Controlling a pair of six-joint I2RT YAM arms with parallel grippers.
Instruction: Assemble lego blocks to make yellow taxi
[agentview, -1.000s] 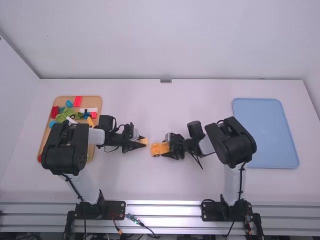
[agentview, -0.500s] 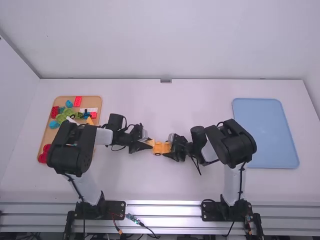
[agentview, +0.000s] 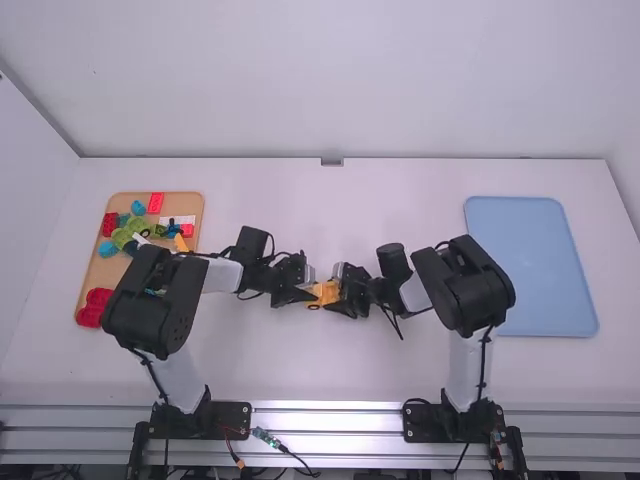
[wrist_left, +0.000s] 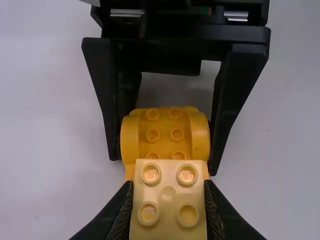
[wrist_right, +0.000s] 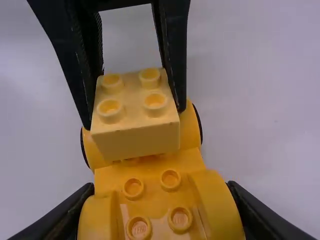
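Pale block (wrist_left: 168, 196) over yellow car (wrist_right: 150, 182)

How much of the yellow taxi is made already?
The yellow wheeled base looks built; the right gripper has its jaws shut on it. The left gripper holds a pale yellow block above it. Probably left: pressing that block on; I can't tell if it touches. Loose blocks lie on the tan tray.

This looks like a robotics lab, with two robot arms (agentview: 160, 300) based on a metal rail (agentview: 325, 415) (cables (agentview: 285, 450) lie loose along it) at the near edge of a white table (agentview: 260, 360) against plain white walls (agentview: 330, 80).
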